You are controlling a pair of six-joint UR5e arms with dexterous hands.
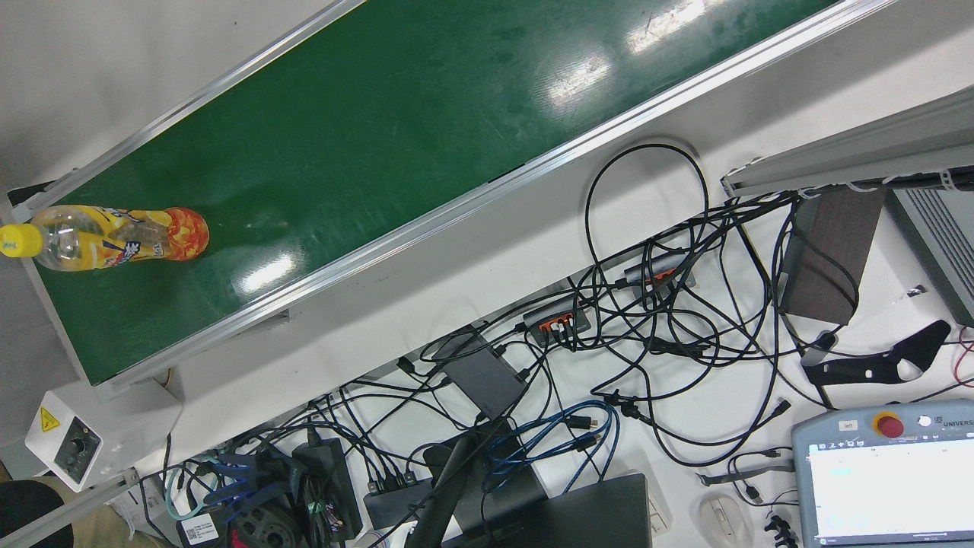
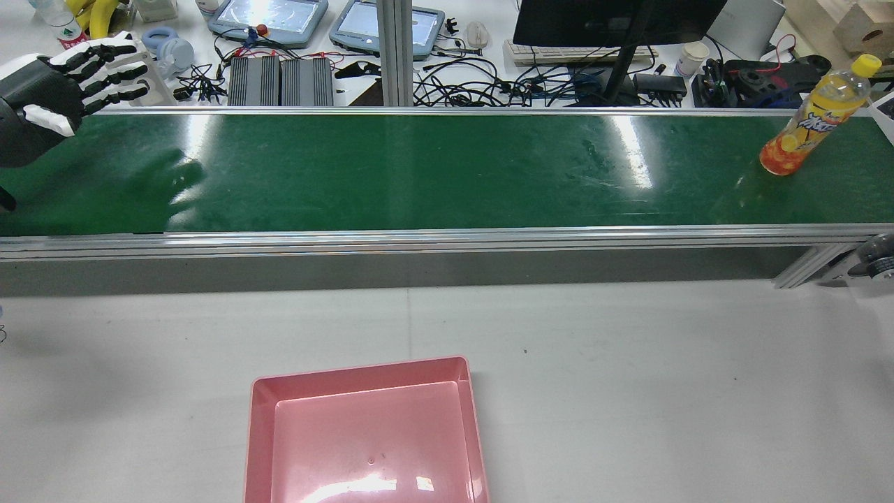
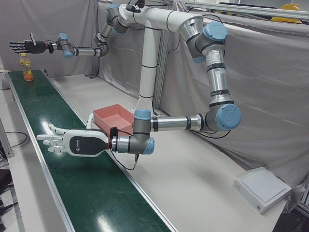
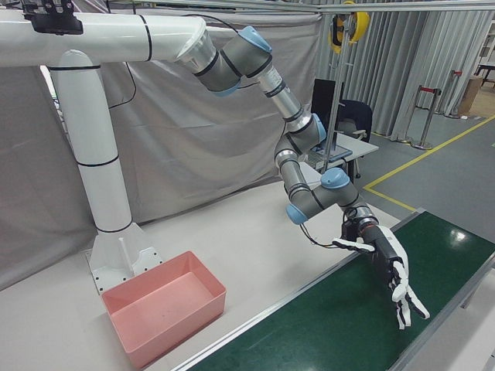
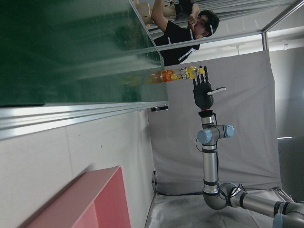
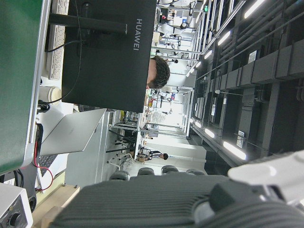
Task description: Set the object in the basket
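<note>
Fig. 1. Carrying surfaces. A long green belt (image 2: 447,171), framed by 2 aluminium rails (image 2: 447,241), runs the width of the station; beside it, on the robot's side, lies a white table (image 2: 628,384). 1 bottle (image 2: 810,119), yellow-capped with an orange and yellow label, stands upright on the belt's end just beneath the right hand (image 3: 26,46), which hangs above it with fingers spread, and well apart from the left hand (image 2: 63,91), which hangs spread over the opposite end. 1 pink basket (image 2: 363,370) rests on the table, apart from the belt, nearer the left hand than the right.
</note>
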